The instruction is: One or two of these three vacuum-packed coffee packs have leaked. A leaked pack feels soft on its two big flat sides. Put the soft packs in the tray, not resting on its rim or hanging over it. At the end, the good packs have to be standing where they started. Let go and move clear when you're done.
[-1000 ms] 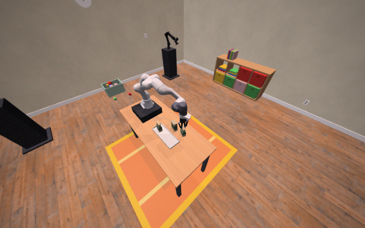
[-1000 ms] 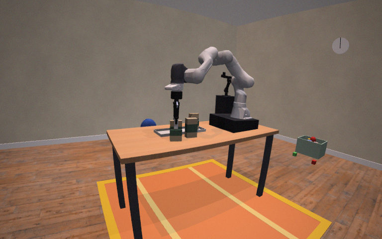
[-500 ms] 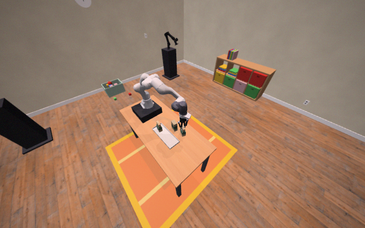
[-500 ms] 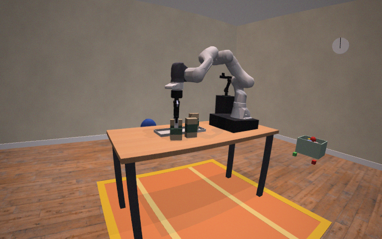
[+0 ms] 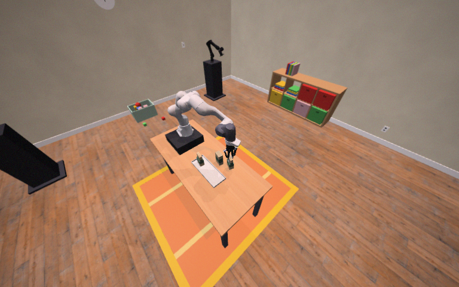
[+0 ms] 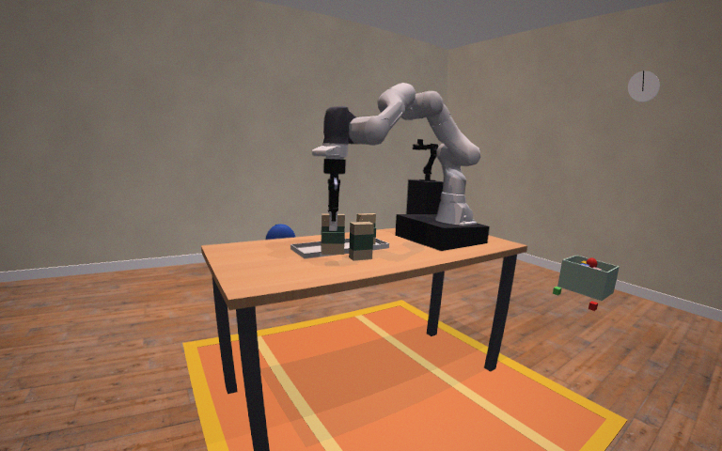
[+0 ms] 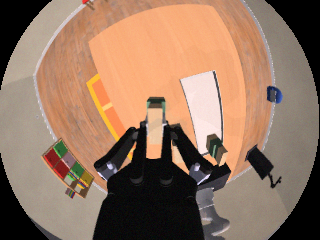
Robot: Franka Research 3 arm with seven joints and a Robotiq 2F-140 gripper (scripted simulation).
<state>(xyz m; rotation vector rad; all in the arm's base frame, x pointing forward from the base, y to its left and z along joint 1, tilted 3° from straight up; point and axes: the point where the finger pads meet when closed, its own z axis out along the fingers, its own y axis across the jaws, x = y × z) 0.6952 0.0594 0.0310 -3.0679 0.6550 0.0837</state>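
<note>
Counter (image 5: 236, 196) (image 6: 266, 271) (image 7: 150, 50): under all
Tray (image 5: 210, 173) (image 6: 308, 250) (image 7: 200, 95): 8-9 o'clock from pincer, top view
Pincer (image 5: 230, 157) (image 6: 333, 228) (image 7: 156, 117): mostly closed, gripping held pack
Held pack (image 5: 230, 164) (image 6: 332, 238) (image 7: 156, 111): upright between fingertips, just off counter; likely tray-bound

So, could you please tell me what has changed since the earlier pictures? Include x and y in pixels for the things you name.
The end effector (image 5: 230, 157) (image 6: 333, 225) (image 7: 156, 117) has risen, lifting the pack in its grip (image 5: 230, 165) (image 6: 332, 239) (image 7: 155, 116) upward. The pack in the tray (image 5: 200, 160) (image 6: 366, 217) (image 7: 216, 148) and the pack beside it on the table (image 5: 219, 158) (image 6: 361, 242) stayed put.
</note>
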